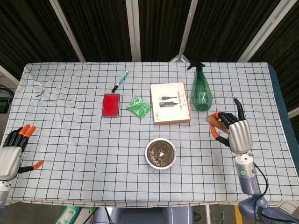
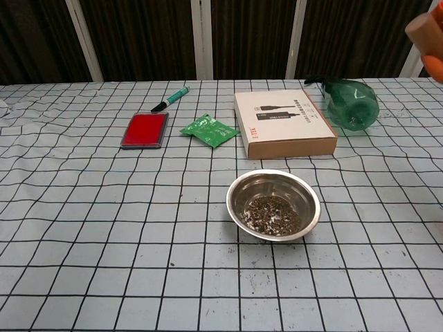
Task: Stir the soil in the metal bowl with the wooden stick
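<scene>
The metal bowl [image 1: 160, 153] [image 2: 274, 205] with dark soil in it stands at the table's front middle. My right hand [image 1: 235, 133] is raised to the right of the bowl and grips the wooden stick [image 1: 213, 120], seen slantwise from above. In the chest view only the stick's upper end [image 2: 425, 31] and orange fingertips [image 2: 436, 66] show at the top right corner, well above and right of the bowl. My left hand [image 1: 11, 151] rests at the table's front left edge, fingers apart, holding nothing.
A brown box [image 1: 170, 103] lies behind the bowl, with a green spray bottle [image 1: 201, 91] to its right. A green packet [image 1: 138, 107], a red pad [image 1: 111, 104] and a green pen [image 1: 119, 81] lie to the left of the box.
</scene>
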You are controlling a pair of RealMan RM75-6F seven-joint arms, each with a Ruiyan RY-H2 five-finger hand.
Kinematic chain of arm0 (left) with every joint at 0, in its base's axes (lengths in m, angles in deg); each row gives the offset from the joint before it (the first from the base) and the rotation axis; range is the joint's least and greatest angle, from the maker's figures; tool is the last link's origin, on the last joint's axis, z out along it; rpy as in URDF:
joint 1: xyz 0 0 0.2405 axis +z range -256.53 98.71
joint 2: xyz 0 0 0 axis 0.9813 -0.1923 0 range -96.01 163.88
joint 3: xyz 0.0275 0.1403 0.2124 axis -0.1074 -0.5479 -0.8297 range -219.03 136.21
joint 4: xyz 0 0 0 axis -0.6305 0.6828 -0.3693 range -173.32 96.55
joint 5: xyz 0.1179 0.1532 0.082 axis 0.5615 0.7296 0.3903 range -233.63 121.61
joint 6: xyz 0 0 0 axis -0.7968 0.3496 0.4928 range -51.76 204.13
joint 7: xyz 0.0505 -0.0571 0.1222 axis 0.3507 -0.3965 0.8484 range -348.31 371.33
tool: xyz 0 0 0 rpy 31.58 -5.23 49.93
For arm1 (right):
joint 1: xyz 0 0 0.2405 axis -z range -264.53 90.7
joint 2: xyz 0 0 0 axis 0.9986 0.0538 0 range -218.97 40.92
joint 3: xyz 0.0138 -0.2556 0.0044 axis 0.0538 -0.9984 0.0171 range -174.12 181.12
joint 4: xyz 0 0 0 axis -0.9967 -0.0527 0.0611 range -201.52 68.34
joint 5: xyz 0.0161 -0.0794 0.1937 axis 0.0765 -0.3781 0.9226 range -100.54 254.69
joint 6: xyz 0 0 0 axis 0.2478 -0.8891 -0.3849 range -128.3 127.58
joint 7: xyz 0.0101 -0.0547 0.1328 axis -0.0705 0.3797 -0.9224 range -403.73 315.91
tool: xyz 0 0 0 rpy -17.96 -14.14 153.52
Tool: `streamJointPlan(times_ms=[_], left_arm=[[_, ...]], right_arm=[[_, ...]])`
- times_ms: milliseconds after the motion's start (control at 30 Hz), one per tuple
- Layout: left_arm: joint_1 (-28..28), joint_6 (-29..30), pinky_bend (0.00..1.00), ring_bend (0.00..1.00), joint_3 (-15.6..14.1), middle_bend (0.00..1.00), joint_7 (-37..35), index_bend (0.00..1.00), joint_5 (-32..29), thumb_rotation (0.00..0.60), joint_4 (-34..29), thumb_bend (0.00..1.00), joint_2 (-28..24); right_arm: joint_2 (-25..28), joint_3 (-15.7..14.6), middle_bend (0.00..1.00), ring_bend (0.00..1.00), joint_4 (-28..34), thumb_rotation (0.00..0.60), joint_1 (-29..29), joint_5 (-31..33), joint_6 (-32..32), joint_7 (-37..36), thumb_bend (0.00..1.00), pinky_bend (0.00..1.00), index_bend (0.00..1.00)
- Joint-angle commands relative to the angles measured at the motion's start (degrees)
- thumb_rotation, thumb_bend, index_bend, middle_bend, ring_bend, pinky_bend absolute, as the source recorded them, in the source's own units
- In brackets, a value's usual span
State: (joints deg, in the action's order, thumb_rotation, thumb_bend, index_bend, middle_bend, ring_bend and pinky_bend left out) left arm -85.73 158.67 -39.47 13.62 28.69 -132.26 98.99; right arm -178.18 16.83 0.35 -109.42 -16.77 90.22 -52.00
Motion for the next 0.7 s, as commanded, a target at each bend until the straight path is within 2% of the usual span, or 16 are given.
streamJointPlan(times_ms=[33,67,133,200,233,300,467,700], left_arm=[[-0.01,-0.05,0.0,0.0,0.0,0.0,-0.01,0.0,-0.02,0.6,0.01,0.06,-0.02],[-0.02,-0.1,0.0,0.0,-0.03,0.0,-0.07,0.0,0.0,0.6,0.05,0.06,-0.04],[-0.04,-0.15,0.0,0.0,-0.05,0.0,-0.15,0.0,0.05,0.6,0.1,0.06,-0.06],[-0.04,-0.13,0.0,0.0,-0.09,0.0,-0.27,0.0,0.15,0.6,0.19,0.06,-0.1],[-0.02,-0.12,0.0,0.0,-0.12,0.0,-0.37,0.0,0.18,0.6,0.23,0.06,-0.12],[-0.03,-0.15,0.0,0.0,-0.14,0.0,-0.44,0.0,0.22,0.6,0.24,0.06,-0.15],[-0.06,-0.37,0.0,0.0,-0.19,0.0,-0.41,0.0,0.11,0.6,0.09,0.06,-0.27],[-0.01,-0.26,0.0,0.0,-0.41,0.0,-0.28,0.0,0.56,0.6,0.13,0.06,-0.44]], right_arm=[[1.18,-2.84,0.49,0.47,-0.62,0.6,0.4,0.53,-3.84,7.91,0.5,0.0,0.6],[1.56,-3.63,0.4,0.35,0.04,0.6,0.46,0.75,-5.23,9.96,0.51,0.0,0.45],[2.41,-4.73,0.28,0.2,2.22,0.6,0.72,2.06,-8.18,13.42,0.49,0.0,0.24],[3.73,-5.46,0.18,0.09,6.59,0.6,1.05,4.57,-11.81,17.72,0.45,0.0,0.08],[4.45,-5.63,0.15,0.06,8.92,0.6,1.13,5.78,-13.27,19.75,0.42,0.0,0.04],[5.48,-5.72,0.12,0.02,12.5,0.6,1.31,7.59,-14.9,22.94,0.39,0.0,0.0],[7.51,-6.54,0.12,0.02,18.84,0.6,1.98,9.13,-15.89,27.88,0.39,0.0,0.0],[13.98,-8.68,0.09,0.0,25.05,0.6,5.74,6.92,-10.95,27.64,0.39,0.0,0.0]])
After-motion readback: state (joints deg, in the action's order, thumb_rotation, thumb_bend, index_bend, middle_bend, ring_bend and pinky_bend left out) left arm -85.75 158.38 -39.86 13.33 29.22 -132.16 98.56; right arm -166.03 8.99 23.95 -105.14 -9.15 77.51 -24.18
